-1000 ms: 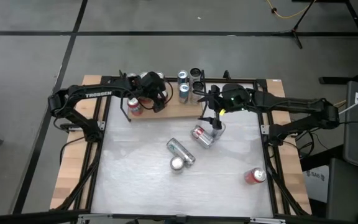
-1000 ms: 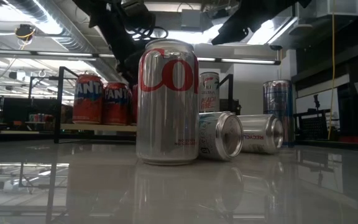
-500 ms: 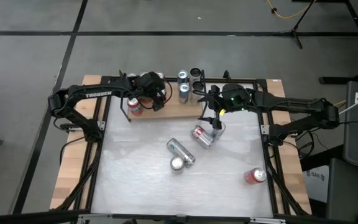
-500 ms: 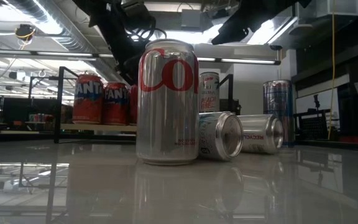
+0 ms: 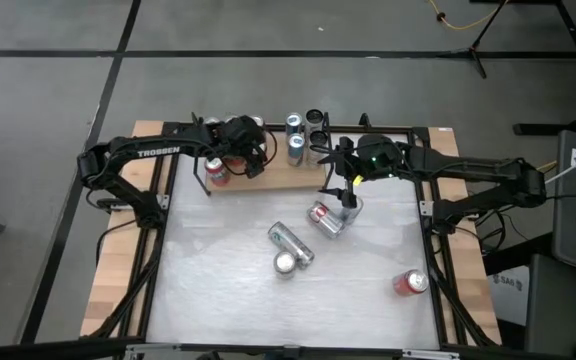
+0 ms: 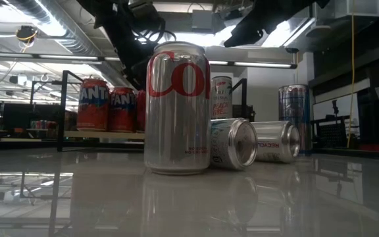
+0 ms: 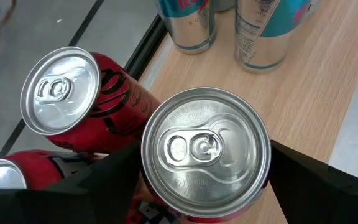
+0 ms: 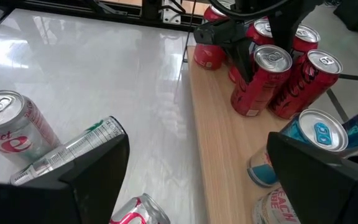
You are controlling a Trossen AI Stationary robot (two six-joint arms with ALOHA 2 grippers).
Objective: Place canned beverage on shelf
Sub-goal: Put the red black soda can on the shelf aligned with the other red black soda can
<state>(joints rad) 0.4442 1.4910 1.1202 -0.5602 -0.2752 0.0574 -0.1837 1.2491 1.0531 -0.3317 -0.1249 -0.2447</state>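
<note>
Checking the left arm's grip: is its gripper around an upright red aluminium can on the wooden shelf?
Yes: the left gripper flanks an upright red can on the wooden shelf.

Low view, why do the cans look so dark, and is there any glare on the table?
Low view: ceiling lights backlight the silver can, and the tabletop mirrors cans and lights. High view: the tabletop is evenly lit, without strong glare.

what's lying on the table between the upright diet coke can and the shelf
In the high view, one can lies on its side directly behind the upright Diet Coke can; beyond it, bare tabletop reaches the shelf. Another tipped can lies off to the right.
</note>
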